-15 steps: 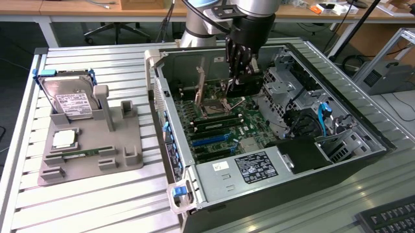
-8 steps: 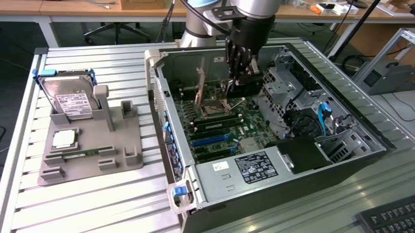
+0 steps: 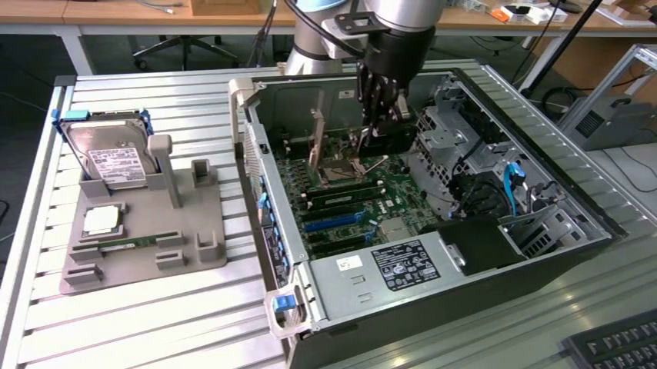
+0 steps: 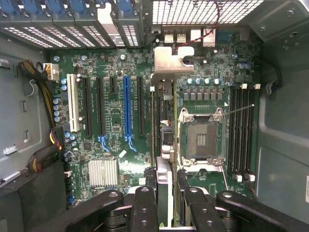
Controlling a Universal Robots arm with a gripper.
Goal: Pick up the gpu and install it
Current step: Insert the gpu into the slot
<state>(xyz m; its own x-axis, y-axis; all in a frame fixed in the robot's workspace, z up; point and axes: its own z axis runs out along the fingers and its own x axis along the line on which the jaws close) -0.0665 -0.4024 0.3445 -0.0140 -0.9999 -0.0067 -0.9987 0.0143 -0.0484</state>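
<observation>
My gripper (image 3: pixel 381 115) is inside the open computer case (image 3: pixel 269 184), shut on the gpu (image 3: pixel 382 140). The card hangs edge-down above the green motherboard (image 3: pixel 349 201). In the wrist view the gpu (image 4: pixel 164 140) appears edge-on as a thin strip between my black fingers (image 4: pixel 145 208), and its silver end bracket (image 4: pixel 169 60) points toward the case's rear slot openings. There it lies between the black expansion slots and the CPU socket (image 4: pixel 200 140), to one side of the blue slot (image 4: pixel 127 106). I cannot tell whether the card touches the board.
A grey holder (image 3: pixel 195 250) on the exterior view's left carries a silver hard drive (image 3: pixel 113 157), a CPU (image 3: pixel 103 221) and a RAM stick (image 3: pixel 128 242). Inside the case are the drive cage (image 3: pixel 451 131), cables and the power supply (image 3: pixel 411 263). A keyboard (image 3: pixel 616 346) lies at the lower right.
</observation>
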